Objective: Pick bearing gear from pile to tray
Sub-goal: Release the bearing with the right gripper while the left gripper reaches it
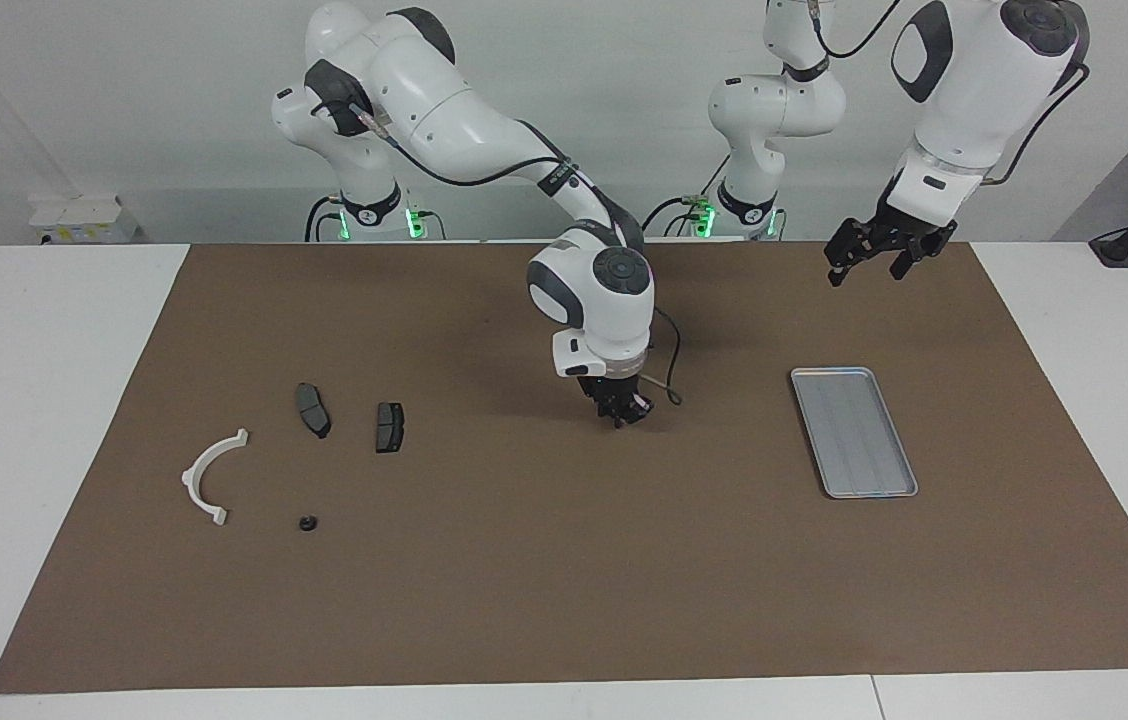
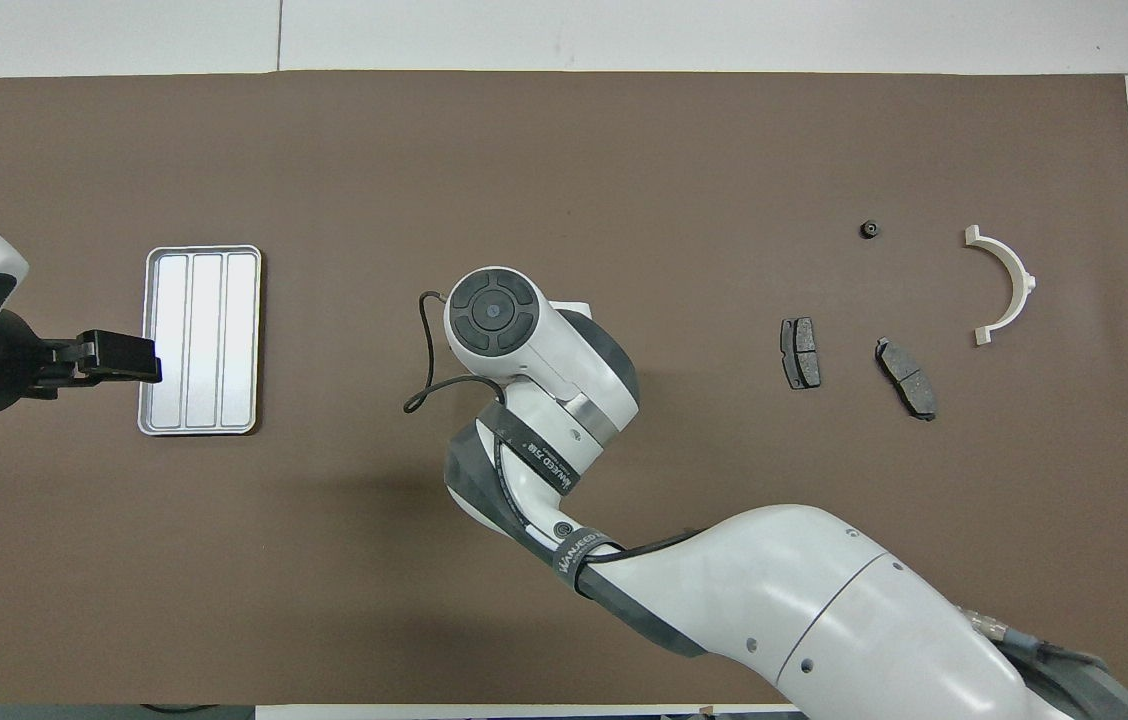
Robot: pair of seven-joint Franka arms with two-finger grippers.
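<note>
The pile lies toward the right arm's end of the mat. In it are a small black round bearing gear, a white half-ring bracket and two dark plates. The silver tray lies bare toward the left arm's end. My right gripper hangs low over the middle of the mat with its fingertips a little apart. I see nothing in it, and the wrist hides it from above. My left gripper waits open, raised over the tray's edge.
A brown mat covers most of the white table. The right arm's long forearm stretches over the mat's robot-side half. A loose cable loops beside the right wrist.
</note>
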